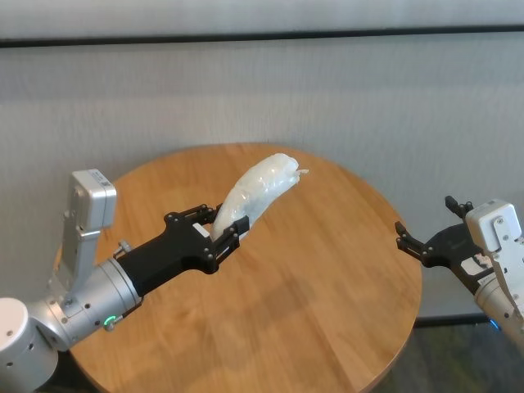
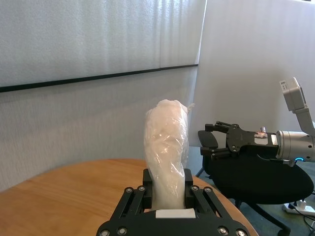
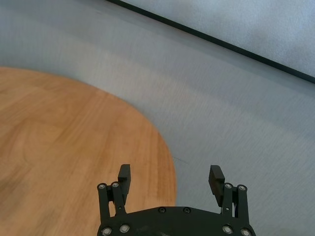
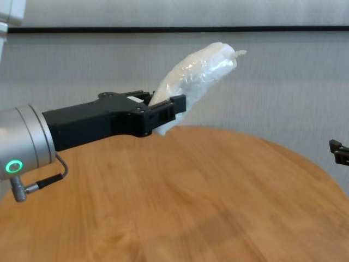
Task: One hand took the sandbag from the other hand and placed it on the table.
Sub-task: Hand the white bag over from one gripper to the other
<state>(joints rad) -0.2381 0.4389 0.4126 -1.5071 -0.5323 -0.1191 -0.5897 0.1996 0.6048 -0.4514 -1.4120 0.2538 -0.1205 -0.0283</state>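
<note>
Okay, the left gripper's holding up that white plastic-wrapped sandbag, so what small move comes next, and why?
Probably the right gripper should move in toward the free upper end of the white, lumpy, plastic-wrapped sandbag. The left gripper is shut on the bag's lower end, holding it tilted above the round wooden table, while the right gripper is open at the table's edge, not touching the bag.

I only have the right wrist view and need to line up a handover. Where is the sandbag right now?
Observer: The left gripper is shut on the sandbag, holding it above the table.
Operator: Which way does the bag point?
Observer: It sticks out past the fingers, tilted upward, twisted tip farthest from the gripper.
Operator: Is my gripper close to it?
Observer: No. The right gripper is open at the table's right edge, well apart from the bag.
</note>
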